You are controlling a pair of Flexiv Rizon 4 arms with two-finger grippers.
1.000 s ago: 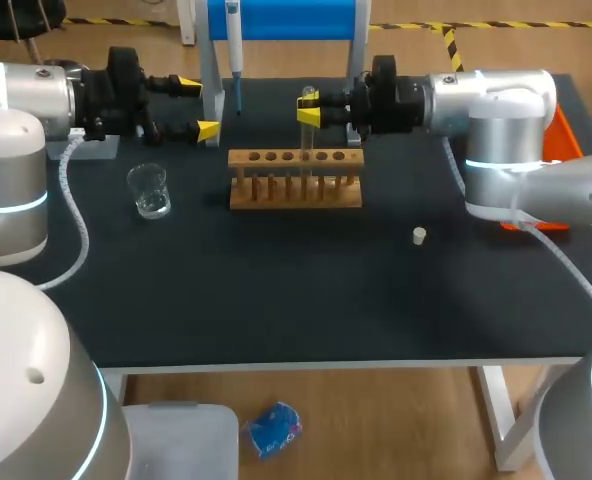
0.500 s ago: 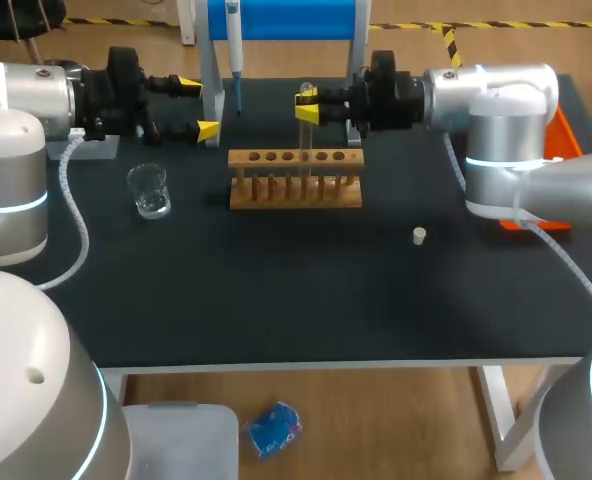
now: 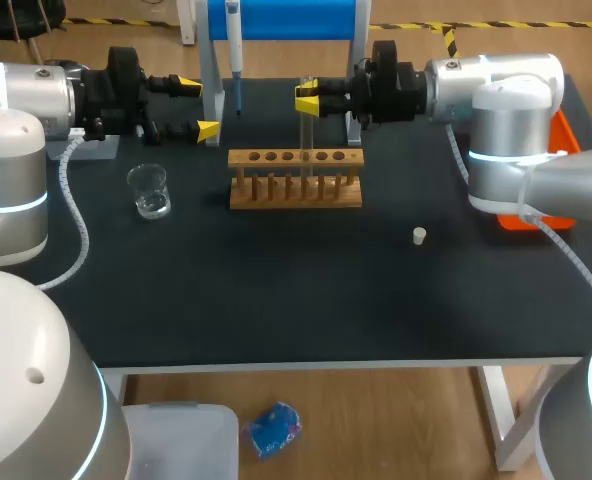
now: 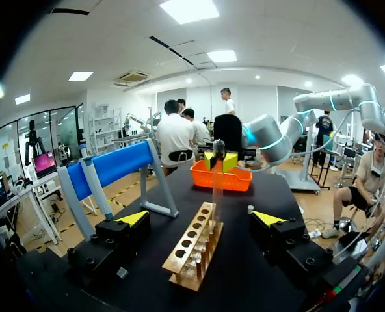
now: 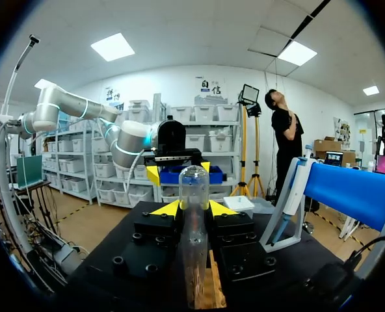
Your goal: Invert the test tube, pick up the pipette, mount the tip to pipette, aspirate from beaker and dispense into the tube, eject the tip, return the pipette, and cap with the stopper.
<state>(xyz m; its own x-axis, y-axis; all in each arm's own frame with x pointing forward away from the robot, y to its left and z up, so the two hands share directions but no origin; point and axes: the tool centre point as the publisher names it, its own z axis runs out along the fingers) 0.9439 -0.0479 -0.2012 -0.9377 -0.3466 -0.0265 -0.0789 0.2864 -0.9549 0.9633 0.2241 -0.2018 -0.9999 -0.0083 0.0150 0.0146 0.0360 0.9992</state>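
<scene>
My right gripper (image 3: 308, 98) is shut on a clear test tube (image 3: 304, 125), held upright in the wooden rack (image 3: 294, 190). In the right wrist view the tube (image 5: 194, 214) stands between the yellow tips of that gripper (image 5: 193, 208), rounded end up. In the left wrist view the tube's (image 4: 216, 188) lower end is still down in the rack. My left gripper (image 3: 198, 108) stays open at the back left, nothing between its tips (image 4: 201, 219). The pipette (image 3: 234, 50) hangs on the blue stand (image 3: 281, 18). A glass beaker (image 3: 149, 190) stands left of the rack. The white stopper (image 3: 419, 236) lies to the rack's right.
The stand's white legs (image 3: 210, 90) rise just behind the rack, between the two grippers. An orange bin (image 3: 559, 150) sits at the table's right edge. Bare black table (image 3: 296, 300) stretches in front of the rack.
My right gripper has risen a little with the test tube, drawing it up out of the rack. The left arm has kept still.
</scene>
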